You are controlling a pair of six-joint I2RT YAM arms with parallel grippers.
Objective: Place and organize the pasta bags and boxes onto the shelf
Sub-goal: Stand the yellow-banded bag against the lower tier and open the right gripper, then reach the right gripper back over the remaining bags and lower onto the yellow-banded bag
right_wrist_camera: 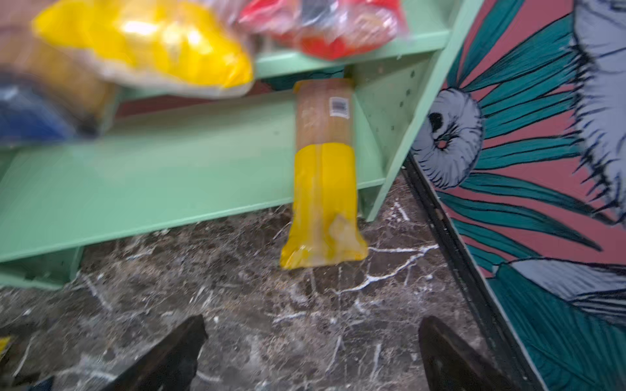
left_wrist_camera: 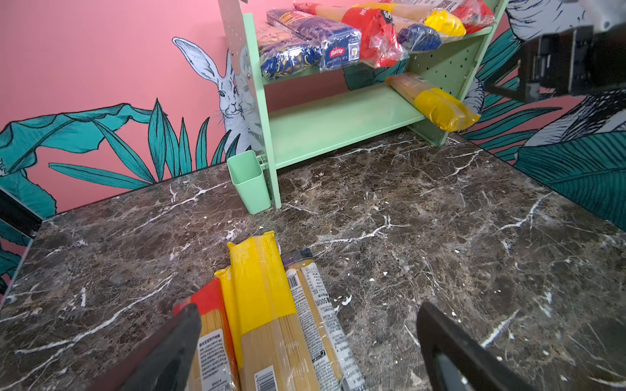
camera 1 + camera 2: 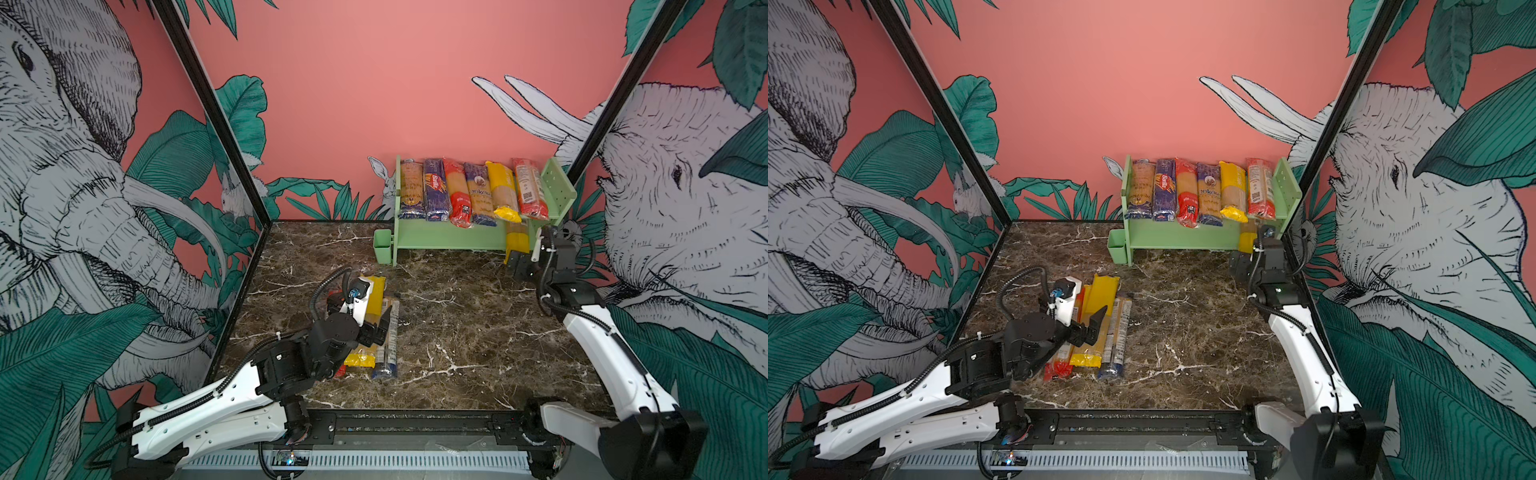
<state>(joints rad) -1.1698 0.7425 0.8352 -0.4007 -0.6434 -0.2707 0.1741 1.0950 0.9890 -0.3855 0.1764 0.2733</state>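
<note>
The step in hand looks like the filling of the lower tier of the shelf (image 3: 453,239), which stands at about 1 o'clock on the marble tabletop (image 3: 457,332) in both top views. Its upper tier carries a row of six packs (image 3: 469,191) side by side, the dark blue Barilla box (image 3: 434,189) second from the 9 o'clock end. Below, at the 3 o'clock end against the perforated side panel, lies the lower-tier pack (image 1: 323,176), lengthwise front to back, its yellow end overhanging the front edge towards 6 o'clock. The right gripper (image 1: 313,330) hovers just in front of that end with its jaws spread wide and nothing between them. At about 8 o'clock on the table lies the pile (image 3: 1096,332) of unshelved packs, among them a red-ended pack (image 2: 206,299) and a blue-ended pack (image 3: 1112,370). The left gripper (image 2: 310,309) hangs over the pile, jaws wide apart and gripping nothing. I judge the task a little over half done. Next, the overhanging pack probably wants a push deeper in, and the left jaws must come down squarely around a single pack rather than two.
</note>
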